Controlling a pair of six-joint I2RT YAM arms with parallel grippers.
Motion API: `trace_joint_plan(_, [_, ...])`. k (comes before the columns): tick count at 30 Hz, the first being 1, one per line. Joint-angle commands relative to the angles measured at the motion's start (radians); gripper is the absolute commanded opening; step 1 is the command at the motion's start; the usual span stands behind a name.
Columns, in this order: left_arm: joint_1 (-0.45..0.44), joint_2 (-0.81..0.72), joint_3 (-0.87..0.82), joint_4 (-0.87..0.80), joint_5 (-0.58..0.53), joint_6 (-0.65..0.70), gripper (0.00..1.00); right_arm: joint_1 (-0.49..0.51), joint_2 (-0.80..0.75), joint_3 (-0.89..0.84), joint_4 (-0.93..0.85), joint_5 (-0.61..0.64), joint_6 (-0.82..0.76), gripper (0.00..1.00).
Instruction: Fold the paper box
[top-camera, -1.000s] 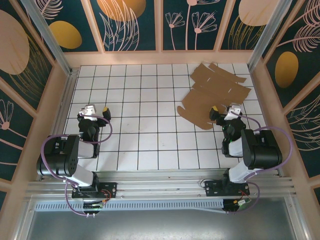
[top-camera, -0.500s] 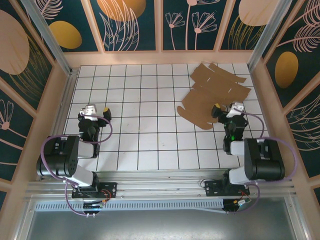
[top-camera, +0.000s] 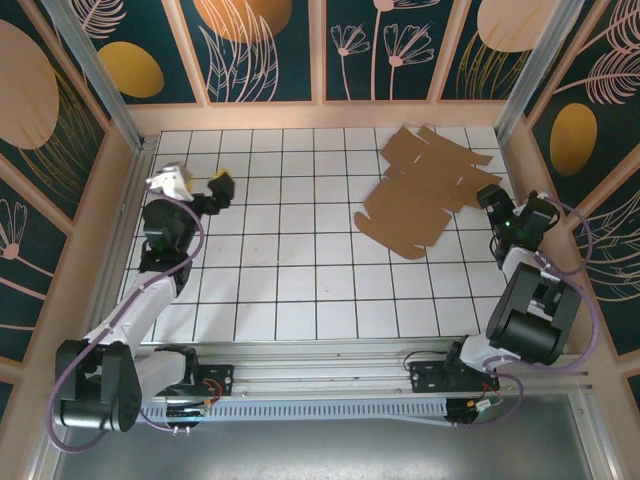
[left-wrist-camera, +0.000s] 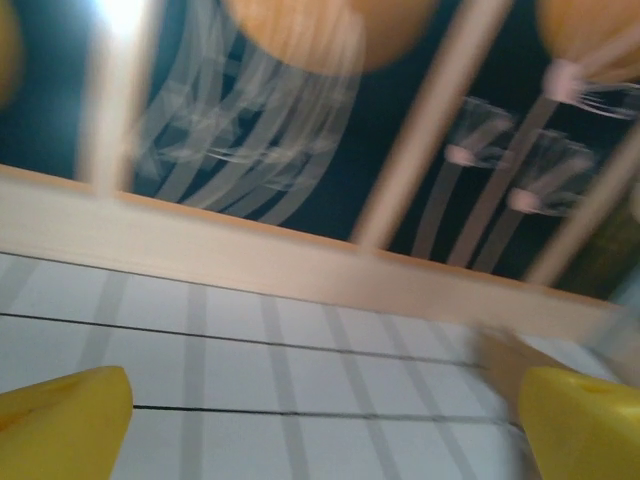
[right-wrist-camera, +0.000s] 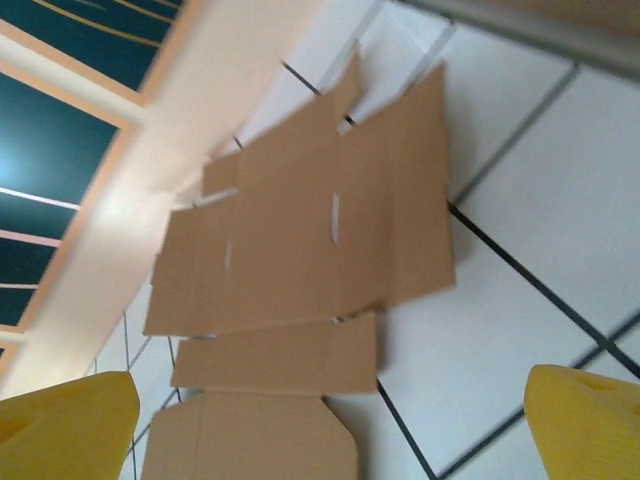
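A white tiled table (top-camera: 300, 260) with thin black grid lines, smooth and glossy, fills the pen. At its 1 o'clock corner the paper box (top-camera: 425, 195) lies flat: a plain brown, matte die-cut cardboard sheet with flaps, rounded tabs and short slits, not yet folded.

The right gripper (top-camera: 513, 208) hovers just beside the sheet's 3 o'clock edge, yellow-tipped jaws spread wide and empty; its wrist view looks down on the sheet (right-wrist-camera: 310, 250). The left gripper (top-camera: 200, 190), at the table's 10 o'clock and well apart from the sheet, is likewise gaping and empty.

The approach is likely in hand. Next, a finger must get under a thin flap edge.
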Motion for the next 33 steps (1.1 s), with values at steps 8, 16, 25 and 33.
trace_joint_plan(8, [-0.222, 0.158, 0.093, -0.052, 0.419, -0.1, 0.99, 0.098, 0.337, 0.31, -0.2, -0.183, -0.048, 0.94])
trace_joint_plan(16, [-0.229, 0.187, 0.098, -0.172, 0.365, -0.072, 0.99, 0.196, 0.425, 0.326, -0.214, -0.114, -0.015, 0.94])
trace_joint_plan(25, [-0.23, 0.22, 0.145, -0.286, 0.282, -0.048, 0.99, 0.207, 0.286, 0.164, -0.194, -0.098, -0.015, 0.92])
trace_joint_plan(33, [-0.23, 0.269, 0.15, -0.233, 0.315, -0.106, 0.99, 0.243, 0.294, 0.124, -0.129, -0.098, -0.007, 0.75])
